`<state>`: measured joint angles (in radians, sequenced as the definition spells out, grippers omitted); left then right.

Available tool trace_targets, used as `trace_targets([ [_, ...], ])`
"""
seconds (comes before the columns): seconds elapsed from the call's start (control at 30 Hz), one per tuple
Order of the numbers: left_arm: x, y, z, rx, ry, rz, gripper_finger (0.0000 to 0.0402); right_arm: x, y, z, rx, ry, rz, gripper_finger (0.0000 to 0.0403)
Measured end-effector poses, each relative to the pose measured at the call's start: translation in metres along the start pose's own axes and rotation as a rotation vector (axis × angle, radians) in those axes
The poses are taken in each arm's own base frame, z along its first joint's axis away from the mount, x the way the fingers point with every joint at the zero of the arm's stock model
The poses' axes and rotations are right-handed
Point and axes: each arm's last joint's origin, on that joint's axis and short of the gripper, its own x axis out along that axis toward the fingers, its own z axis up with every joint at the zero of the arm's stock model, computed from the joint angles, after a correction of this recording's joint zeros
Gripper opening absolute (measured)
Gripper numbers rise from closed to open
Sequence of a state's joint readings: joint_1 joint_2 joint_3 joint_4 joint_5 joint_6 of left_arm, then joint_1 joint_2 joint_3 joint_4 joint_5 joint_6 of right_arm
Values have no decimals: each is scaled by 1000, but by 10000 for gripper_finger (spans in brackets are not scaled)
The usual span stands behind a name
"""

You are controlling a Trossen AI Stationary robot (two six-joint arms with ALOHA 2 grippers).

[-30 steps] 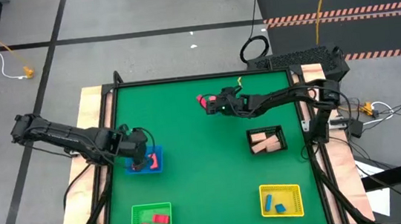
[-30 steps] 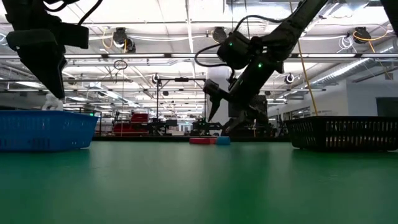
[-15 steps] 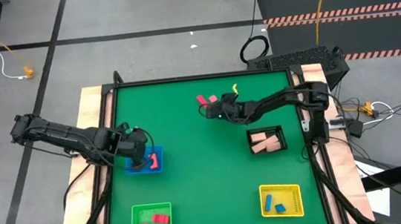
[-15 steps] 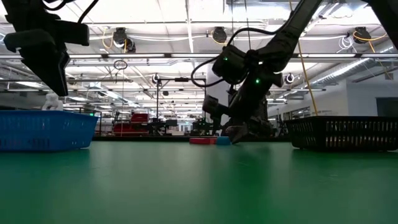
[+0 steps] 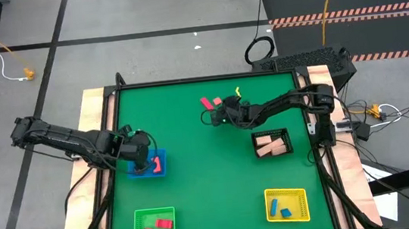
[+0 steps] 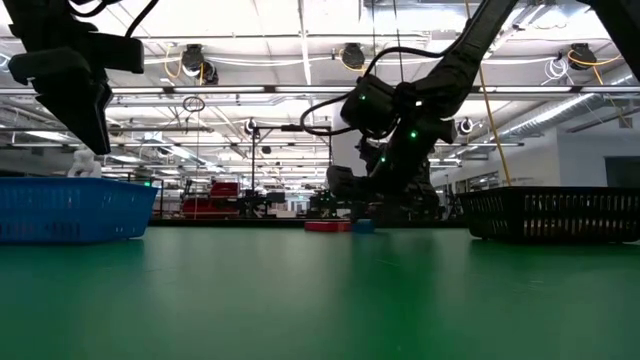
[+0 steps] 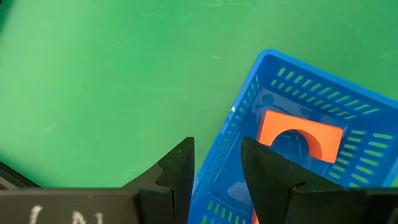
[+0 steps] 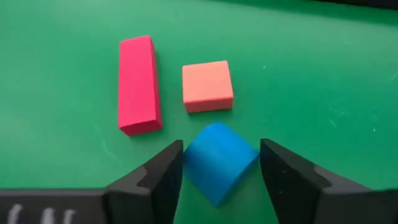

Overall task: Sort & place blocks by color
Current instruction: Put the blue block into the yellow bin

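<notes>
On the smooth green tabletop [image 5: 196, 176], the right claw [image 8: 217, 165] straddled a matte blue cube [image 8: 219, 160], jaws not yet touching; the left claw [image 7: 214, 168] hung part-open, empty.

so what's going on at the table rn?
Colour sorting, mid-run. The right gripper is down at the far middle of the table with its fingers on either side of a blue block; a red bar and a salmon cube lie loose just beyond. The left gripper hovers over the blue tray, which holds an orange-red arch. The green tray, yellow tray and black tray already hold blocks.
</notes>
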<state>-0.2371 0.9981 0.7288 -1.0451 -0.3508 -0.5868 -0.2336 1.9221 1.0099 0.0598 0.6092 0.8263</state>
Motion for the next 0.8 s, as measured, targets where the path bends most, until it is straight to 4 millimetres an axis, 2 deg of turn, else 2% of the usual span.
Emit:
trace_targets([
  [0.2, 0, 0, 0, -3, 0, 0, 131, 0, 0, 1, 66, -2, 3, 165],
  [0.37, 0, 0, 0, -2, 0, 0, 132, 0, 1, 1, -164, 3, 21, 164],
  [0.6, 0, 0, 0, -18, 0, 0, 131, -1, 8, 2, -480, 14, 136, 164],
  [0.67, 0, 0, 0, -21, 0, 0, 132, -3, 8, 3, -445, 1, 123, 164],
  [0.8, 0, 0, 0, -27, 1, 0, 132, -10, 6, 9, -222, -22, 86, 164],
])
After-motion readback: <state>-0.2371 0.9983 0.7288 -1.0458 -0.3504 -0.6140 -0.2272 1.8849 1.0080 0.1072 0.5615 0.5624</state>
